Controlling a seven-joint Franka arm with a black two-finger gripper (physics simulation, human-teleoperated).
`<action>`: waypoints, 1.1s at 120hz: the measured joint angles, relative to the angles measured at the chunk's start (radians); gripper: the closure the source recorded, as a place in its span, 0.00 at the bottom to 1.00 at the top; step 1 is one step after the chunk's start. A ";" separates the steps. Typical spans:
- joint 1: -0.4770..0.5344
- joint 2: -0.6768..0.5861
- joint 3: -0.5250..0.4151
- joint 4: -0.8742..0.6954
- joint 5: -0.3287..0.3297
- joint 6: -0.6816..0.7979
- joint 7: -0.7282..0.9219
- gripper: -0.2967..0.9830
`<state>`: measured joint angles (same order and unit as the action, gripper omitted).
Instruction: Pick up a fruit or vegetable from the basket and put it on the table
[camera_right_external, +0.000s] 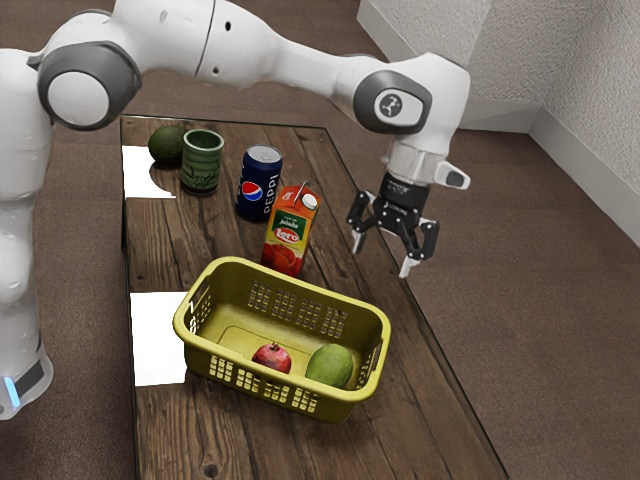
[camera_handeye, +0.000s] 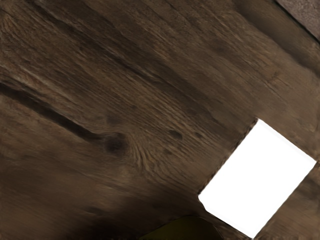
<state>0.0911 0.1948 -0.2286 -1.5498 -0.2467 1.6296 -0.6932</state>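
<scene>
High beyond the juice carton and the basket, my gripper (camera_right_external: 382, 256) hangs open with its fingertips well apart and nothing between them. The yellow basket (camera_right_external: 283, 277) stands upright on the wooden table (camera_right_external: 160, 440). Inside it are a red pomegranate (camera_right_external: 272, 358) and, beside that, a green mango-like fruit (camera_right_external: 329, 366). In the wrist view there is wooden tabletop (camera_handeye: 150, 100), and a dark olive shape (camera_handeye: 185, 229) at the lower edge that I cannot identify for sure.
A juice carton (camera_right_external: 289, 232) stands just behind the basket, followed by a blue can (camera_right_external: 260, 182), a green cup (camera_right_external: 202, 162) and an avocado-like fruit (camera_right_external: 167, 146). Bright white patches lie at the table's near-arm side (camera_right_external: 158, 338); a white patch (camera_handeye: 257, 180) is in the wrist view.
</scene>
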 joint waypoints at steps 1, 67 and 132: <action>0.000 -0.001 0.000 0.000 0.000 0.000 0.005 0.23; -0.173 -0.436 0.100 -0.471 0.003 0.173 0.155 0.23; -0.199 -0.303 0.122 -0.476 0.011 0.308 0.192 0.23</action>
<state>-0.1076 -0.1077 -0.1065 -2.0258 -0.2353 1.9371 -0.5014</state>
